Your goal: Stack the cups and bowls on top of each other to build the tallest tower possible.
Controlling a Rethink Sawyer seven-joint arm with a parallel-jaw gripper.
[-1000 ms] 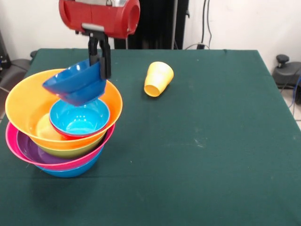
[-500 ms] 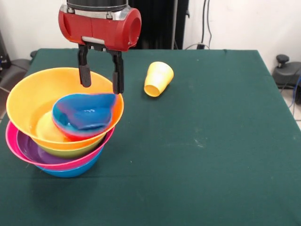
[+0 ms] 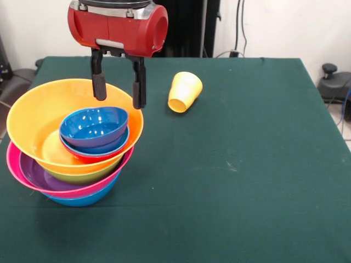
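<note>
End effector (image 3: 117, 92): released, two black fingers spread apart, gripping nothing; hangs under a red wrist housing (image 3: 118, 26), just above the far rim of the orange bowl.
Fingers (image 3: 98, 85): point straight down, tips clear of the dark blue bowl below, one to each side of its far edge.
Tower (image 3: 74, 142): stands on the worktop at the picture's left, wider than tall, leaning a little toward the left.
Dark blue bowl (image 3: 94, 126): topmost, upright, slightly tilted, nested in the small bowls beneath it.
Light blue bowl (image 3: 112, 145): only a thin band shows under the dark blue one.
Red bowl (image 3: 90, 158): narrow red rim visible below the light blue band.
Orange bowl (image 3: 38, 120): large, holds the three small bowls toward its right side; inner floor bare on the left.
Green bowl (image 3: 82, 175): under the orange bowl, only its outer wall shows.
Pink bowl (image 3: 16, 161): large, rim juts out at the left beneath the orange bowl.
Purple bowl (image 3: 35, 174): sits inside the pink one, inner wall partly seen.
Blue bowl (image 3: 82, 199): lowest, resting on the worktop, just its bottom curve showing.
Yellow cup (image 3: 185, 91): lies on its side, apart from the tower, to the right of the end effector, mouth turned toward the near left.
Worktop (image 3: 247, 175): dark green cloth.
</note>
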